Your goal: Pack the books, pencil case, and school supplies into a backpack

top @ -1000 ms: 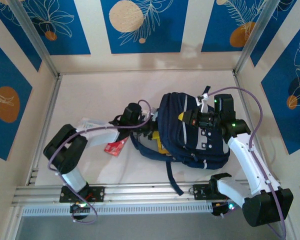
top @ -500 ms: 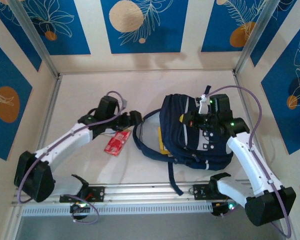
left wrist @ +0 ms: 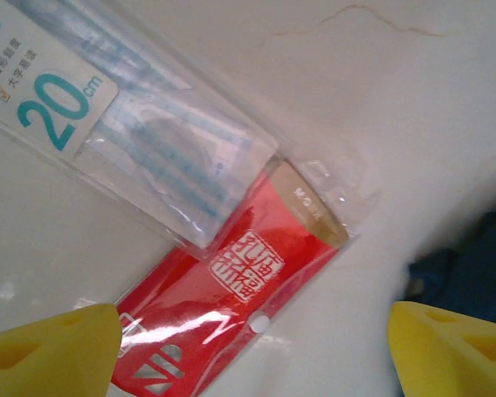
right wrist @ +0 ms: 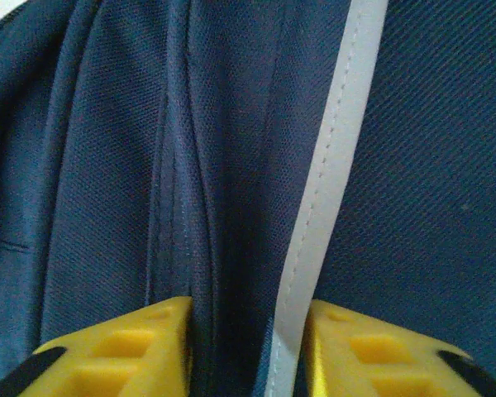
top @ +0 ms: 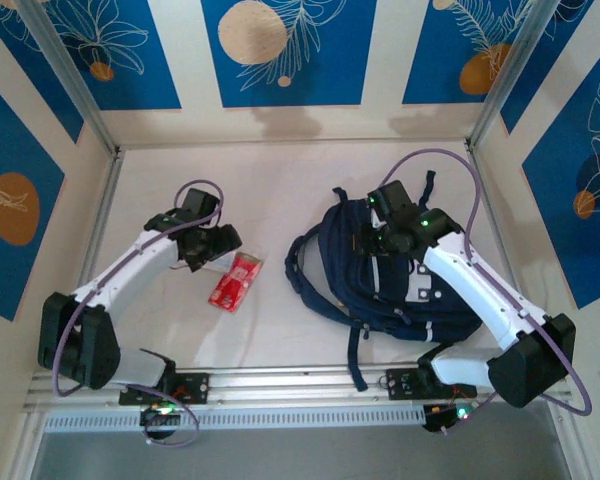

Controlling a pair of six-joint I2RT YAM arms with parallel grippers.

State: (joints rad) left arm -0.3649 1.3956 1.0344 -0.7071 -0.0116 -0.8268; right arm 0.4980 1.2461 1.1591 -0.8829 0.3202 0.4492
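Two grippers. Left gripper [left wrist: 252, 335]: yellow fingers spread wide, empty, poised over a flat, glossy red plastic packet [left wrist: 256, 265]. The packet lies on the white table [top: 280, 180], overlapped by a clear ruler sleeve [left wrist: 140, 141]. It is probably light, floppy and slippery, best pinched at a free edge. Right gripper [right wrist: 248, 331]: jaws part-way apart astride a fold of the large soft navy fabric backpack [right wrist: 91, 165]; I cannot tell whether they grip it.

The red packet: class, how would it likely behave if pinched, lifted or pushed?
The red packet looks thin and flat, so probably light and floppy. Its glossy wrap glints, so likely slippery. The clear ruler sleeve overlaps it and may drag along.
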